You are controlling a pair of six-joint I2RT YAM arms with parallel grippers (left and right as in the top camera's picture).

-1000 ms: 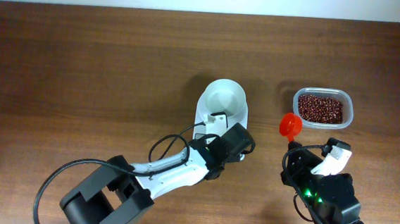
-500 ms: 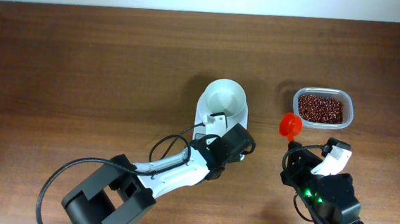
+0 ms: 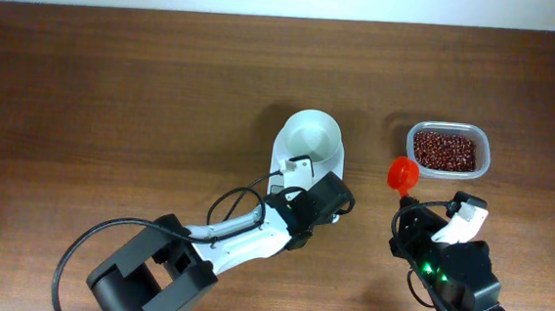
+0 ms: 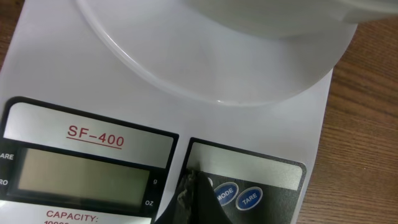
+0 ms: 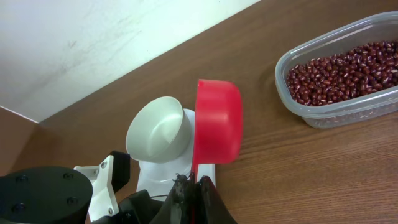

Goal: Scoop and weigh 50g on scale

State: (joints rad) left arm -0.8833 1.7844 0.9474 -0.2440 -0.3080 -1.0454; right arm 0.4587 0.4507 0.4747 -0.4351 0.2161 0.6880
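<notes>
1. The left claw [image 4: 190,180] is pinched together. Its tip is down on the button panel of the scale [image 4: 261,124], just left of the MODE button [image 4: 225,191]. The display [image 4: 81,177] shows no digits.
2. The scale sits mid-surface [image 3: 115,95], and its white bowl [image 3: 310,138] is empty.
3. The right claw [image 5: 193,186] is clamped on the handle of a red scoop [image 5: 216,127], held on edge between the scale and a clear tub [image 5: 329,112].
4. The beans [image 5: 342,65] all lie in that tub, near the scale's right side.
5. If the tip slips onto MODE or the TARE button [image 4: 250,200], the units or zero could change, and leaning hard could slide the scale.
6. If the display is blank when the beans are poured, 50g cannot be read.
7. A loaded scoop tipped like this would likely spill beans on the way across.
</notes>
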